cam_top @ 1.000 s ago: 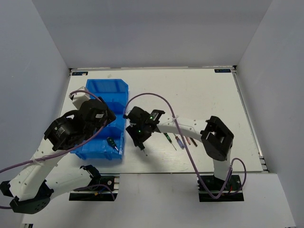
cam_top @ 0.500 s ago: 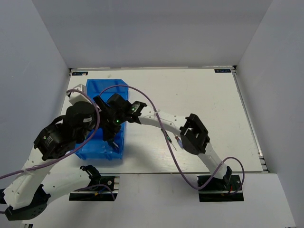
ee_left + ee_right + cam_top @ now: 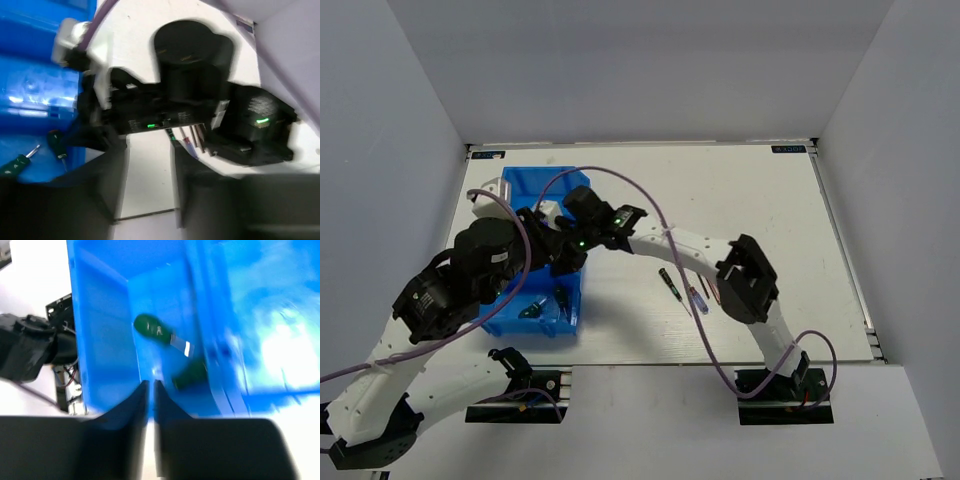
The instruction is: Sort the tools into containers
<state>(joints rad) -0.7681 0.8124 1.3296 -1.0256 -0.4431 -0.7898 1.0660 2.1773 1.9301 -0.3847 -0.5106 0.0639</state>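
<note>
The blue bin (image 3: 545, 180) stands at the left. Two green-handled screwdrivers (image 3: 532, 311) (image 3: 562, 298) lie in its near compartment; they also show in the right wrist view (image 3: 150, 327) (image 3: 190, 372) and the left wrist view (image 3: 17, 162) (image 3: 55, 142). My right gripper (image 3: 565, 262) hangs over the bin's right wall (image 3: 100, 340), its fingers (image 3: 150, 400) almost together with nothing between them. My left gripper (image 3: 150, 200) is open and empty above the bin's middle (image 3: 525, 260). A black precision screwdriver (image 3: 670, 285), a blue-purple one (image 3: 698, 298) and dark-red hex keys (image 3: 712, 290) lie on the table.
The right arm (image 3: 670, 245) stretches left across the table, close to the left arm's wrist (image 3: 485, 255). The right arm's cable (image 3: 660, 215) arcs above the bin. White table surface (image 3: 750, 200) lies to the right of the bin.
My right arm swung left from the table to over the bin. The green screwdriver it carried now lies in the near compartment beside the first. The left arm shifted slightly.
</note>
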